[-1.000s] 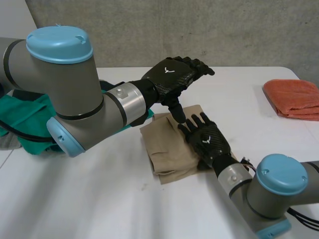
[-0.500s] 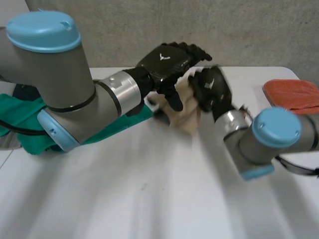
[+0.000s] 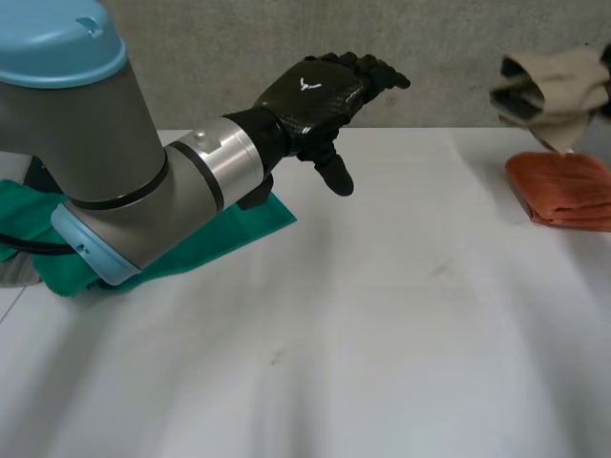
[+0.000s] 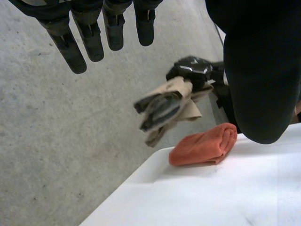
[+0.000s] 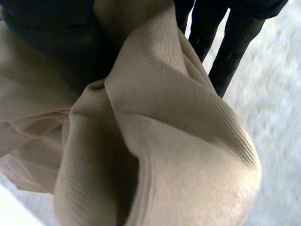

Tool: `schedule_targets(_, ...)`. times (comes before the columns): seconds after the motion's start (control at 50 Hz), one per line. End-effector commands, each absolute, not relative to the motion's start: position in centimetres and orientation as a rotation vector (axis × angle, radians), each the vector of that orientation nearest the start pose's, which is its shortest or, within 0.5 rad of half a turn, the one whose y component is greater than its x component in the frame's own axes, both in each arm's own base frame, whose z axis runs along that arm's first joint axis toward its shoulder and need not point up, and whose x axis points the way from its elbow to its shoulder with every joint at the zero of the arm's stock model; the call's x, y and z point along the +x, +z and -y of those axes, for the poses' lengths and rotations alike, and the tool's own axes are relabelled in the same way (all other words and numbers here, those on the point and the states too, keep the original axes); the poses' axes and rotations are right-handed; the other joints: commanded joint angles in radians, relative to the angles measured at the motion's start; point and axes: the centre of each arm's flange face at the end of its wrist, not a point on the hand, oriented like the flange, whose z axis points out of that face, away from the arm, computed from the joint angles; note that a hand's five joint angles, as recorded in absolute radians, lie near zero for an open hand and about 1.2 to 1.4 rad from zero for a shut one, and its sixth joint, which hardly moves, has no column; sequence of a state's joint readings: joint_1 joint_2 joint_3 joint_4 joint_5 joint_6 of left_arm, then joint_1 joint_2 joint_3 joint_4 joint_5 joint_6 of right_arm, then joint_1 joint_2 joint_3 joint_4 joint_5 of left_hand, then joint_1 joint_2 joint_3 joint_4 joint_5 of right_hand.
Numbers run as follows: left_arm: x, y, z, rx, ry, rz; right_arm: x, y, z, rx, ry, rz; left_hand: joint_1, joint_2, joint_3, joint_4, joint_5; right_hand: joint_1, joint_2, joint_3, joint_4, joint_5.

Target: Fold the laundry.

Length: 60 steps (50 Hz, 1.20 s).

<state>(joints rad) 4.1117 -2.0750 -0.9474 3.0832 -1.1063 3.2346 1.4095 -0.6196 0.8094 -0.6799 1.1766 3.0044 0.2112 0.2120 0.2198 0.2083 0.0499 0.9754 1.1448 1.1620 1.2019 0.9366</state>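
Head view: grey left arm point(image 3: 115, 181) with a light-blue cap reaching across the white bench point(image 3: 382, 334); left robot hand point(image 3: 315, 95) raised above the surface, fingers straight and close together, thumb pointing down, holding nothing. Crumpled beige cloth point(image 3: 554, 86) up in the air at the far right, clear of the bench, with a folded orange towel point(image 3: 563, 186) lying below it. Smooth green cloth point(image 3: 229, 229) flat under the left arm. Left wrist view: straight black fingers point(image 4: 77, 47) and broad thumb of the left robot hand spread wide, nothing between them. Beyond them, right robot hand point(image 4: 193, 68) closed on the top of the beige cloth point(image 4: 181, 94), dark fingers wrapped into its folds, the fabric hanging in a loose bunch. Orange towel point(image 4: 204, 148) a soft, thick roll at the bench point(image 4: 211, 197) edge, just under the bunch without touching it; rough grey concrete behind. Right wrist view: finely ribbed beige cloth point(image 5: 164, 132) heaped in rounded folds over the palm, black fingers point(image 5: 233, 42) showing past its edge.
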Motion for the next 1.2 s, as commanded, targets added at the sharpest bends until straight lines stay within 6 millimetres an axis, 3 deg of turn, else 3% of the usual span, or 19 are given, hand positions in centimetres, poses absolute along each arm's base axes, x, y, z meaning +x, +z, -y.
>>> schedule_targets(0.02,-37.8,30.0,24.5,-1.012,1.661,1.518,3.1,14.5,56.3,-0.498,-2.618,-1.791,0.020,0.019,0.011,0.023,0.007,0.421,0.251,0.234,0.194,0.285)
schedule_targets(0.16,-37.9,29.3,24.6,-1.014,1.644,1.533,1.3,9.2,56.1,-0.522,-2.504,-1.886,0.020,0.019,0.011,0.023,0.007,0.421,0.251,0.234,0.194,0.285)
schedule_targets(0.18,-38.0,29.3,24.6,-1.016,1.642,1.533,1.3,8.8,56.1,-0.520,-2.495,-1.896,0.020,0.019,0.011,0.023,0.007,0.201,0.032,0.014,-0.025,0.065)
schedule_targets(0.2,-38.0,29.2,24.6,-1.014,1.641,1.536,1.2,8.7,55.9,-0.519,-2.491,-1.904,0.020,0.019,0.011,0.023,0.007,-0.554,-0.723,-0.741,-0.780,-0.690)
schedule_targets(0.22,-38.0,29.2,24.6,-1.015,1.640,1.535,1.2,8.8,55.9,-0.520,-2.491,-1.908,0.020,0.019,0.011,0.023,0.007,-0.801,-0.970,-0.987,-1.027,-0.937)
schedule_targets(0.26,-38.0,29.2,24.6,-1.015,1.639,1.536,1.1,8.8,55.7,-0.509,-2.490,-1.927,0.020,0.019,0.011,0.023,0.007,-0.801,-0.970,-0.987,-1.027,-0.937)
schedule_targets(0.46,-38.2,29.6,23.8,-1.021,1.636,1.518,-0.6,16.5,53.0,-0.456,-2.521,-2.014,0.020,0.019,0.011,0.023,0.007,-0.801,-0.970,-0.987,-1.027,-0.937)
schedule_targets(0.58,-38.3,30.6,23.1,-1.024,1.648,1.488,-2.7,20.2,50.7,-0.554,-2.548,-2.204,0.020,0.019,0.011,0.023,0.007,-0.801,-0.970,-0.987,-1.027,-0.937)
schedule_targets(0.64,-38.3,31.2,22.7,-1.024,1.656,1.469,-3.8,22.8,49.6,-0.644,-2.620,-2.354,0.020,0.019,0.011,0.023,0.007,-0.801,-0.970,-0.987,-1.027,-0.937)
schedule_targets(0.72,-38.3,32.4,21.9,-1.026,1.674,1.432,-4.3,27.8,48.5,-0.669,-2.883,-2.437,0.020,0.019,0.011,0.023,0.007,-0.801,-0.970,-0.987,-1.027,-0.937)
schedule_targets(0.76,-38.1,33.1,21.7,-1.022,1.690,1.413,-2.9,29.3,48.4,-0.676,-2.974,-2.364,0.020,0.019,0.011,0.023,0.007,-0.801,-0.970,-0.987,-1.027,-0.937)
schedule_targets(0.78,-38.0,33.7,21.6,-1.014,1.699,1.403,0.2,30.4,48.4,-0.716,-3.031,-2.211,0.020,0.019,0.011,0.023,0.007,-0.801,-0.970,-0.987,-1.027,-0.937)
schedule_targets(0.86,-37.5,35.2,21.3,-0.981,1.729,1.370,7.8,31.7,47.3,-0.803,-3.052,-1.879,0.020,0.019,0.011,0.023,0.007,-0.801,-0.970,-0.987,-1.027,-0.937)
schedule_targets(0.92,-36.9,36.4,21.4,-0.943,1.774,1.357,12.8,33.1,44.5,-0.864,-3.021,-1.641,0.023,0.022,0.014,0.026,0.010,-0.801,-0.970,-0.987,-1.027,-0.937)
schedule_targets(0.98,-35.2,37.7,23.2,-0.843,1.897,1.410,16.1,33.1,42.1,-0.941,-2.945,-1.508,0.026,0.025,0.017,0.029,0.013,-0.801,-0.970,-0.987,-1.027,-0.937)
schedule_targets(1.06,-30.7,37.9,28.1,-0.658,2.105,1.590,22.9,29.4,36.9,-1.135,-2.679,-1.390,0.026,0.025,0.017,0.029,0.013,-0.801,-0.970,-0.987,-1.027,-0.937)
schedule_targets(1.1,-27.5,36.7,31.0,-0.593,2.201,1.745,24.7,28.1,35.2,-1.171,-2.590,-1.387,0.023,0.022,0.014,0.026,0.010,-0.801,-0.970,-0.987,-1.027,-0.937)
schedule_targets(1.16,-24.8,34.8,33.2,-0.618,2.278,1.907,26.7,25.5,32.7,-1.216,-2.459,-1.429,0.023,0.022,0.014,0.026,0.010,-0.801,-0.970,-0.987,-1.027,-0.937)
schedule_targets(1.2,-23.3,31.6,34.9,-0.730,2.284,2.073,26.9,24.2,31.9,-1.229,-2.410,-1.467,0.020,0.019,0.011,0.023,0.007,-0.801,-0.970,-0.987,-1.027,-0.937)
